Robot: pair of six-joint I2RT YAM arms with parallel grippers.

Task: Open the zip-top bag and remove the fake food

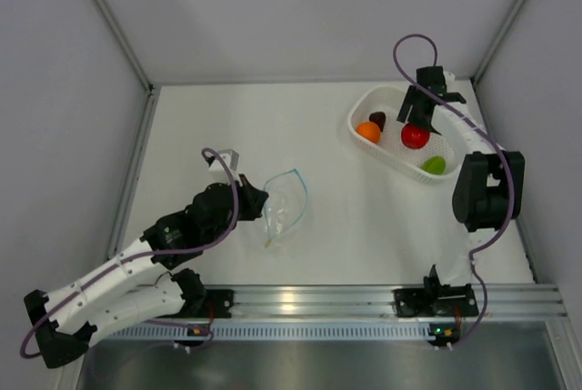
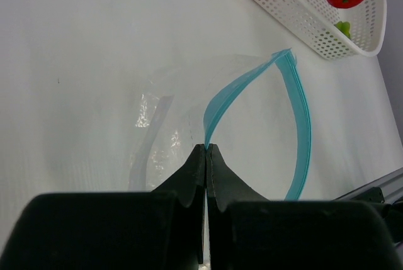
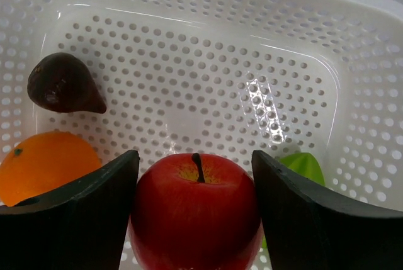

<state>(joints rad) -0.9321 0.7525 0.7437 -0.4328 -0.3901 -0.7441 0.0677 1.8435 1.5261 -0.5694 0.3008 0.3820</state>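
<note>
The left hand [image 2: 206,149] is pressed tight on the blue zip strip [image 2: 303,131] of the zip-top bag [image 1: 284,210], which hangs open above the worktop [image 1: 227,117]. The right hand [image 1: 420,125] lets go of the red apple [image 3: 195,213] over the white basket [image 1: 362,110]. The orange [image 1: 368,131], green piece [image 1: 434,165] and brown piece [image 1: 377,120] sit inside the basket.

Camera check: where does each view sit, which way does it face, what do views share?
Top external: above, behind the bases, looking down on the table; both arms show.
Left wrist: looks past the shut left claw pinching the zip-top bag, toward the white basket.
Right wrist: looks down into the basket; right claw lets go of the red apple.
Shared: both wrist views show basket and apple.
</note>
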